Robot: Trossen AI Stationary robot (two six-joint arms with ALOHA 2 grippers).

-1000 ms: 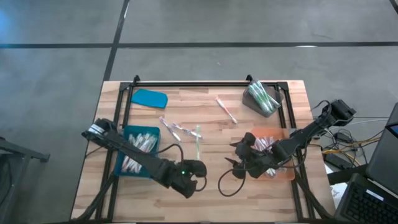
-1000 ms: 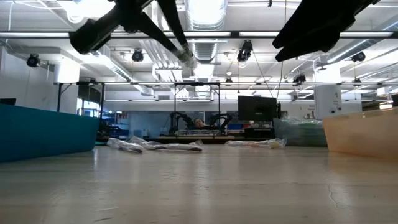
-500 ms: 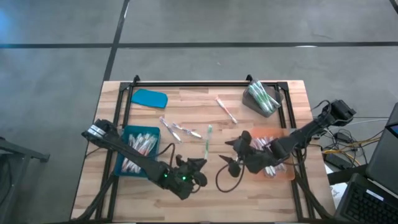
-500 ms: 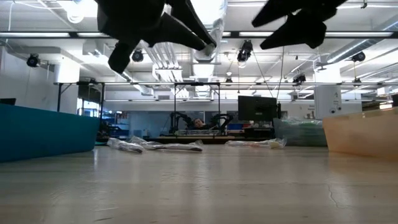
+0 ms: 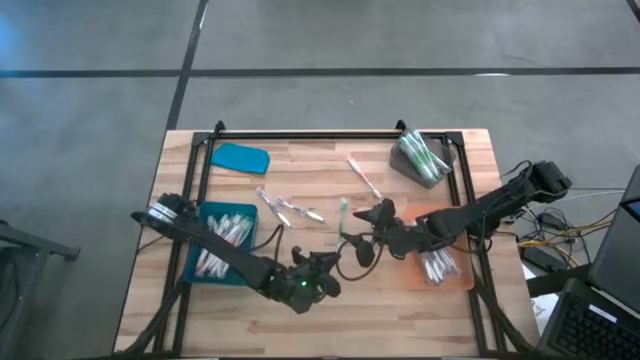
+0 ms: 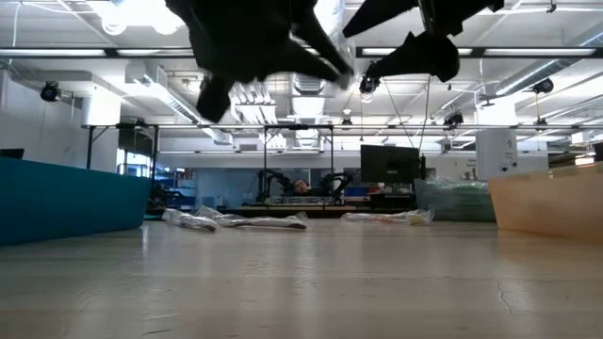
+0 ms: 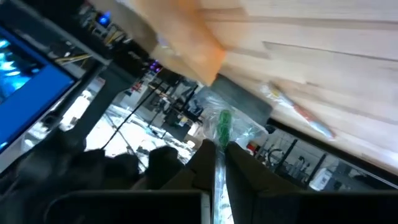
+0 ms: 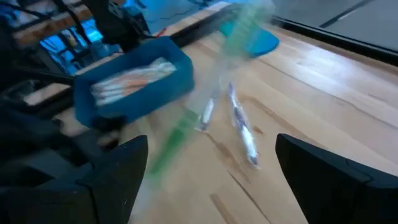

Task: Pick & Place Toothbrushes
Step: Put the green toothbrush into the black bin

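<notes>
A green-ended toothbrush (image 5: 343, 211), thin, pale and plastic-wrapped, is held aloft over the table's (image 5: 330, 160) middle, pinched in the closed left pincer (image 7: 214, 152), with the right pincer (image 5: 372, 214) spread wide just beside it, apparently for a handover. Some brushes are already sorted into the blue tray (image 5: 222, 240) near the left edge and the orange tray (image 5: 440, 262) near the right edge. Loose wrapped brushes (image 5: 288, 209) are left on the smooth wood, and a grey bin (image 5: 422, 158) at the far right corner is stocked.

Wooden table (image 5: 300, 165), blue tray (image 5: 190, 250), orange tray (image 5: 455, 280), grey bin (image 5: 408, 168), loose toothbrushes (image 5: 285, 208)
</notes>
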